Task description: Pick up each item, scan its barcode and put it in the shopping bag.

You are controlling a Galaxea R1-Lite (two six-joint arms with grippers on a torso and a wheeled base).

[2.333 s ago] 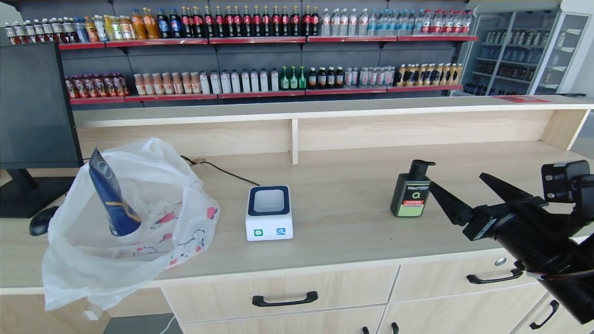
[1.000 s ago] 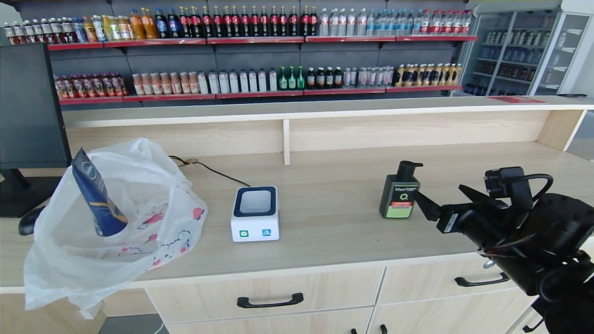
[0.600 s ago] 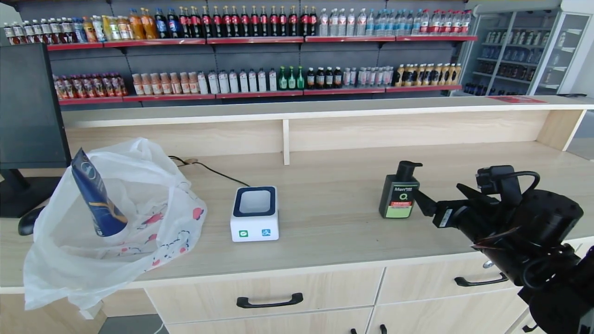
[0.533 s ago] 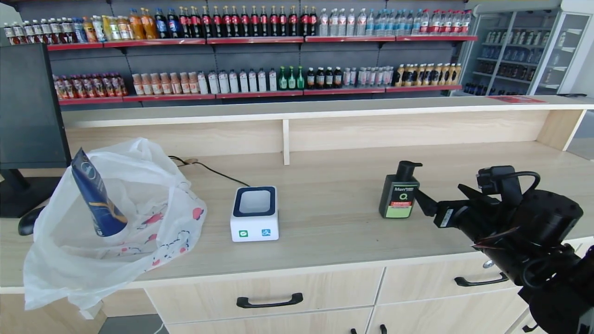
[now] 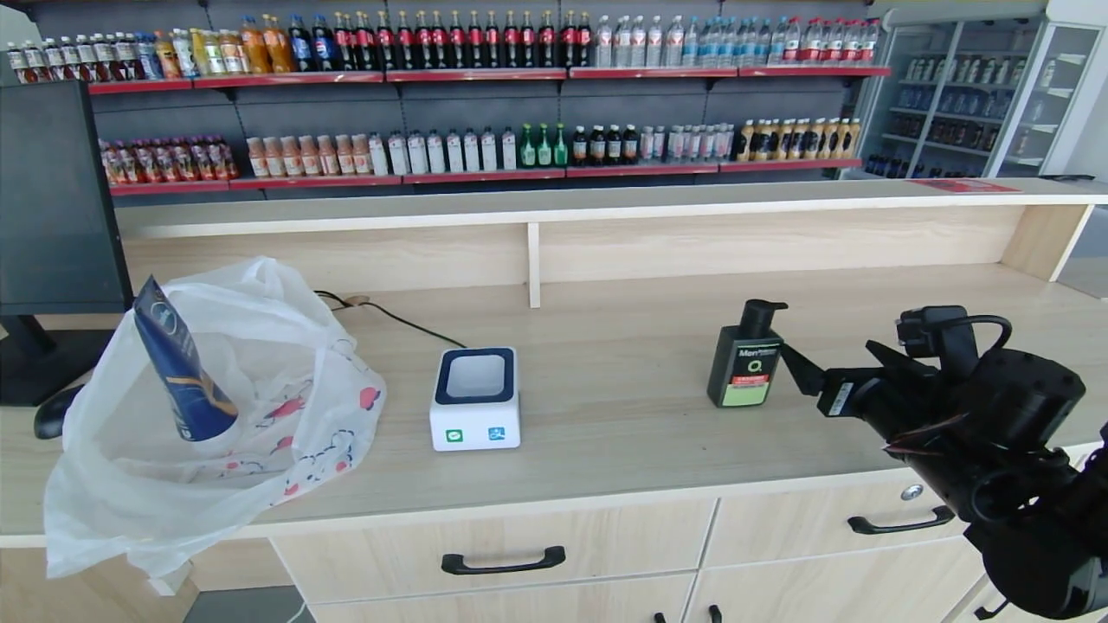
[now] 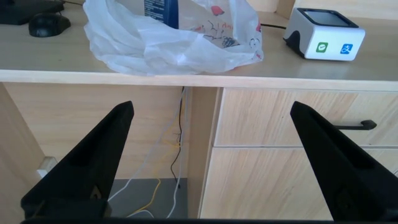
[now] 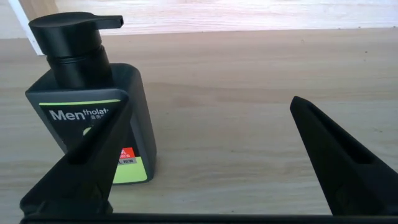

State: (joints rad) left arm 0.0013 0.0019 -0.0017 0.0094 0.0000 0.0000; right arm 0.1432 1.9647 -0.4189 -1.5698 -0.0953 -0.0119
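**Checkout bench [image 5: 623,415], read from your left to your right.** Your left claw [image 6: 211,106] hangs below the bench edge, facing the cupboard fronts. It is released, its two fingers spread wide with nothing between them.

Above and ahead of that claw, the shopping bag [image 5: 294,346] sits on the bench with its mouth open. Part of its plastic droops over the front edge. A blue tube [image 5: 182,363] stands tilted inside it. Beyond the bag, farther from the left claw, you find a dark mouse [image 5: 56,413] and a monitor [image 5: 52,199] on its stand.

Up and to the right of the left claw stands the scanner [image 5: 476,398], a white box with a dark-framed window facing up. Its cable [image 5: 398,318] runs toward the back of the bench.

The scanner is well apart from your right claw [image 5: 827,348], which is held just above the bench, released, fingers wide. The pump bottle [image 5: 746,359] is dark, with a green label and a black pump head. It stands upright on the bench just beside the tip of the claw finger nearer the scanner, outside the gap rather than within it. You cannot tell whether that finger and the bottle touch. Bare bench lies between the two fingers. Below the right claw, a black drawer handle [image 5: 900,522] crosses the cupboard front.
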